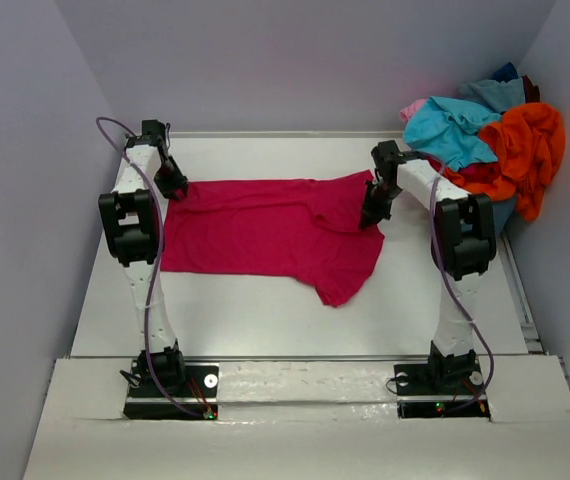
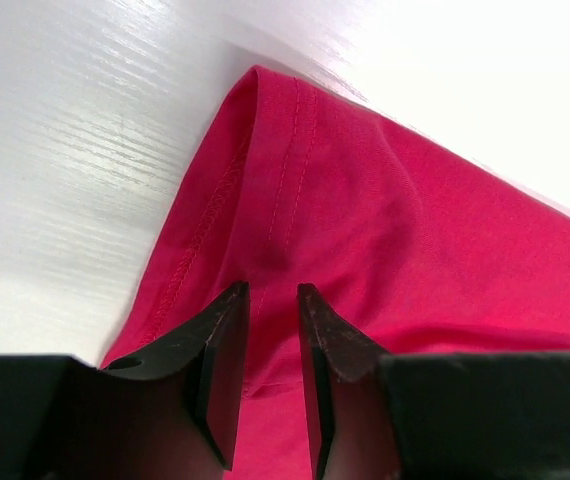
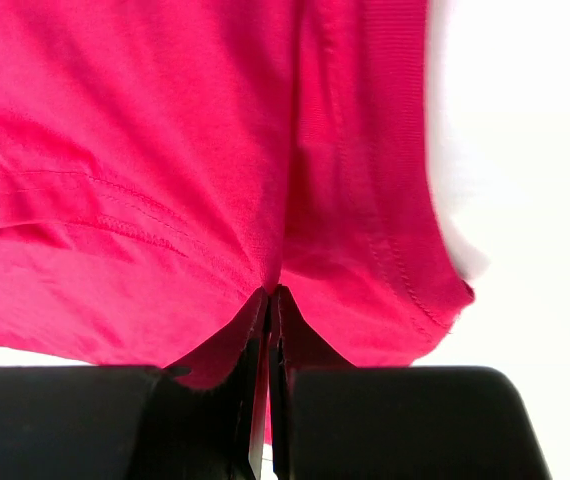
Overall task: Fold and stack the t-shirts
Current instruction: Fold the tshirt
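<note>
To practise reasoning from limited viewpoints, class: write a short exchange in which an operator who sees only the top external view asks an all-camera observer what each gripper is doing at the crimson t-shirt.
Operator: Has the right gripper really pinched the cloth?
Observer: Yes. Its wrist view shows the right gripper shut on a fold of the crimson t-shirt.
Operator: And the left one?
Observer: The left gripper has its jaws slightly apart, poised over the shirt beside the stitched hem, with nothing clamped.
</note>
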You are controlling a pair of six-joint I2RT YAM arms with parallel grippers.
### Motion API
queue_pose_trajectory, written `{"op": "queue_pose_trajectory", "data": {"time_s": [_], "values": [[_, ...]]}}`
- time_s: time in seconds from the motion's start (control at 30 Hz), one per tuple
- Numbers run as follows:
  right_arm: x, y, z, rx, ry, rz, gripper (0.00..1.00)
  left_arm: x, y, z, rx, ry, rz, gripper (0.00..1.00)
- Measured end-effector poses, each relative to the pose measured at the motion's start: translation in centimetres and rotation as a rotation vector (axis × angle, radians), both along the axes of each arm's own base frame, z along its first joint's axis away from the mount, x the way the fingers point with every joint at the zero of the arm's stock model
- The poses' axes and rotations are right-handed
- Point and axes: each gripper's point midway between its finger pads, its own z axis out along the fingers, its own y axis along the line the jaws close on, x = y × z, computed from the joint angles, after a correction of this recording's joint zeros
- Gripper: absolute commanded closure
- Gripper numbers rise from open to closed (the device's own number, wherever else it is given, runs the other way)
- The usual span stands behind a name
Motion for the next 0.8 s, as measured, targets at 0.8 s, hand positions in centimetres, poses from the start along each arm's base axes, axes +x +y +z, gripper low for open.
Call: {"op": "queue_pose_trajectory", "data": {"time_s": [0.8], "values": [[-0.6,-2.9,-1.0,-0.034,0.035,-0.052,0.93,0.0,0.4,0.0,-0.003,0.0,0.009,0.72]]}}
